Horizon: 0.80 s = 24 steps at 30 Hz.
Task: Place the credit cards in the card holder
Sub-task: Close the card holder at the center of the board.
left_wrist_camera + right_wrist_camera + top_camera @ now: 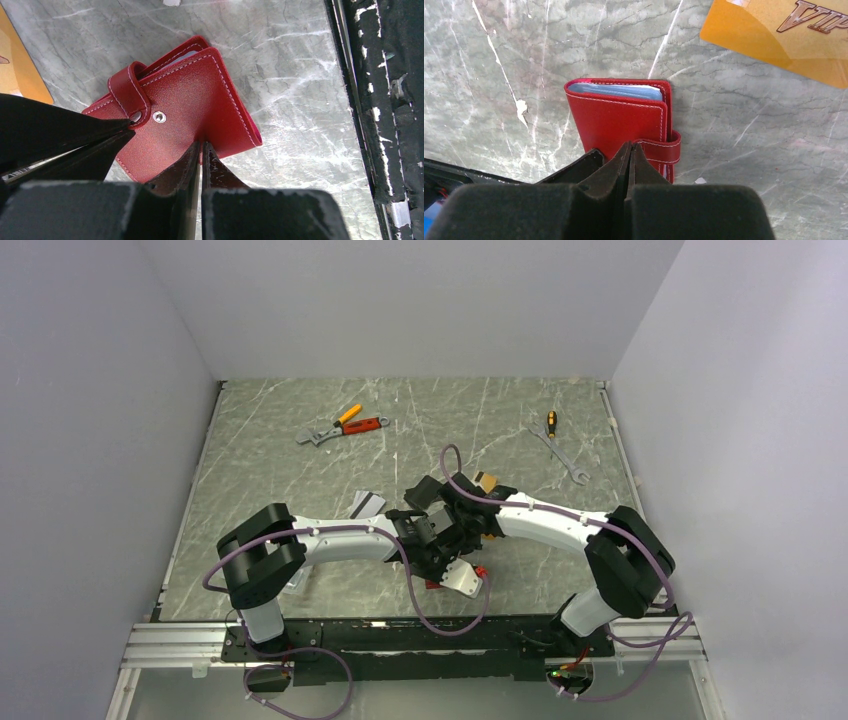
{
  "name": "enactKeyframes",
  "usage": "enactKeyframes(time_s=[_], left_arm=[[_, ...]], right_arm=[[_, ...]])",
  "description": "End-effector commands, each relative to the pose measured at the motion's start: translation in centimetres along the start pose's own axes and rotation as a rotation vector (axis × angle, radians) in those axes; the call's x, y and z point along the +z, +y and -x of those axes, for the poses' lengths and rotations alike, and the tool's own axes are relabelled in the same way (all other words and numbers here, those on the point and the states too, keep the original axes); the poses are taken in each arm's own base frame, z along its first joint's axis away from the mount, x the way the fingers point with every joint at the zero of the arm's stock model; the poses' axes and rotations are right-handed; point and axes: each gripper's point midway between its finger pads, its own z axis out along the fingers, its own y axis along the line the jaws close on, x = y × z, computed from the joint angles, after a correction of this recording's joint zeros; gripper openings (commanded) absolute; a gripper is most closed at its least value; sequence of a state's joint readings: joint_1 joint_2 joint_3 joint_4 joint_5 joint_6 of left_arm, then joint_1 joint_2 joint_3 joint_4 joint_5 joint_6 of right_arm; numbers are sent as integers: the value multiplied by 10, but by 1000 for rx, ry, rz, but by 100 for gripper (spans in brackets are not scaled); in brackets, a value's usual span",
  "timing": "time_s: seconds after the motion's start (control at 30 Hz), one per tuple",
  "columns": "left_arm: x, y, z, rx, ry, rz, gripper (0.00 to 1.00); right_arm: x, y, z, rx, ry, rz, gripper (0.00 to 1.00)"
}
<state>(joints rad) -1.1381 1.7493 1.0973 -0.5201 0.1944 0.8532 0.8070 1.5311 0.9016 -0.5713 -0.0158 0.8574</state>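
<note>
My left gripper [201, 150] and right gripper [629, 150], both clenched, touch the folded card holder [614, 120]. An orange credit card [774, 40] lies upper right, outside it; seemingly none is stowed yet.

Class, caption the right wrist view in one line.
Shut right gripper over the red card holder; an orange card lies apart.

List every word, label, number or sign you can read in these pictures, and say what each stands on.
"VIP": on the orange-gold credit card, cut off by the right wrist view's edge.
Mark on the orange card in the left wrist view: too little shows to read.
Red card holder: no text.
Far tools: too small to read.
</note>
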Motion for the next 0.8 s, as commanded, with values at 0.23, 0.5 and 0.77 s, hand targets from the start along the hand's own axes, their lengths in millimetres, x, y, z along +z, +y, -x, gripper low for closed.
enactKeyframes(time_s=[0.23, 0.5, 0.77], left_arm=[[1, -28, 0, -4, -10, -104, 9], [1, -27, 0, -3, -6, -103, 9], [0, -26, 0, 0, -6, -98, 9]], right_arm=[[3, -10, -15, -28, 21, -62, 0], [10, -8, -26, -64, 62, -80, 0], [18, -12, -35, -83, 96, -108, 0]])
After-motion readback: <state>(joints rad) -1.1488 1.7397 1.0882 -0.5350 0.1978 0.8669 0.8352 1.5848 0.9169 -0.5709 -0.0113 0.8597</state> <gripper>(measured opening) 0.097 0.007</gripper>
